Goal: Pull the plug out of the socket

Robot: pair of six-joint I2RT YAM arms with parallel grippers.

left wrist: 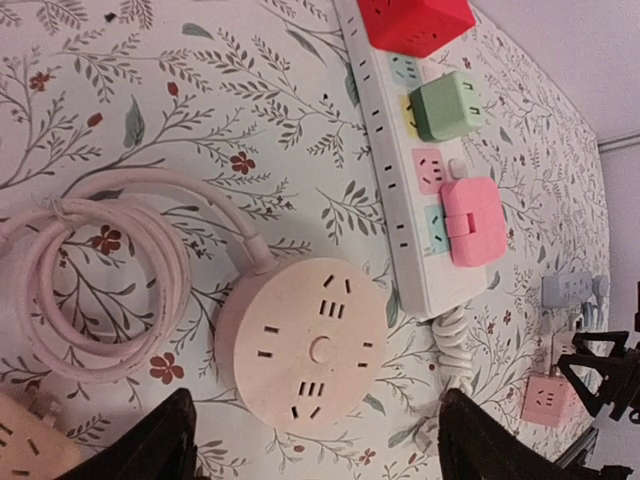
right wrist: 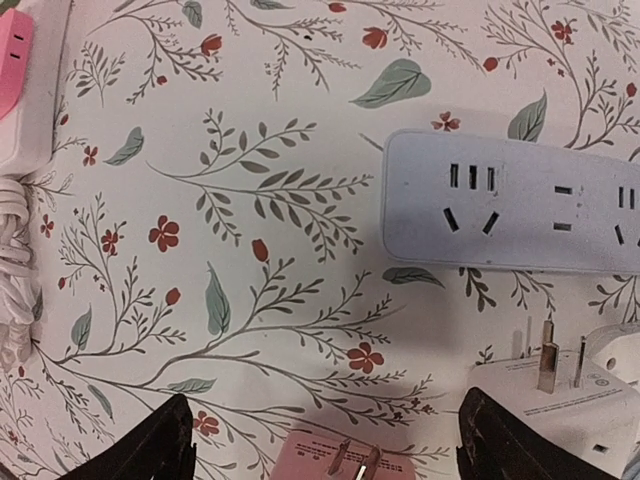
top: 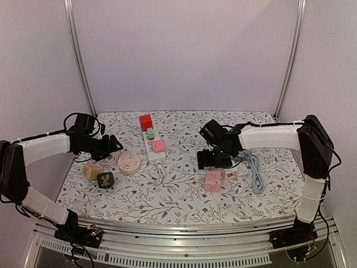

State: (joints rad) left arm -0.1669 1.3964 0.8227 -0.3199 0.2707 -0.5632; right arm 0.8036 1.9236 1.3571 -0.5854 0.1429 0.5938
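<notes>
Closest to us are the two dark fingers (right wrist: 150, 450) of the right gripper (right wrist: 324, 415). They stand wide apart and hold nothing. We see mostly the flowery cloth (right wrist: 250, 180) between them. Just beside one finger lies the white plug (right wrist: 560, 400). It rests on its back with its metal pins pointing up, so it is out of the socket. The grey socket strip (right wrist: 510, 205) lies flat a little past it, near but not touching. At the bottom edge, between the fingers, a pink cube (right wrist: 340, 462) peeks in with two pins showing.

We look at the left gripper (left wrist: 318, 400) next. It is open wide too, and nothing is in it. A round pink socket (left wrist: 305, 345) sits flat on the cloth right in front of it. A pink cable (left wrist: 90, 290) runs from that socket and curls in loops beside it. Past the round socket lies a long white strip (left wrist: 425, 285). A red cube (left wrist: 415, 22), a green plug (left wrist: 447, 105) and a pink plug (left wrist: 472, 220) sit on it in a row.

From above, we see the two grippers well apart, with the long white strip between them. Near the left arm, a beige cube (top: 91, 171) and a black cube (top: 105, 180) sit just beside each other.
</notes>
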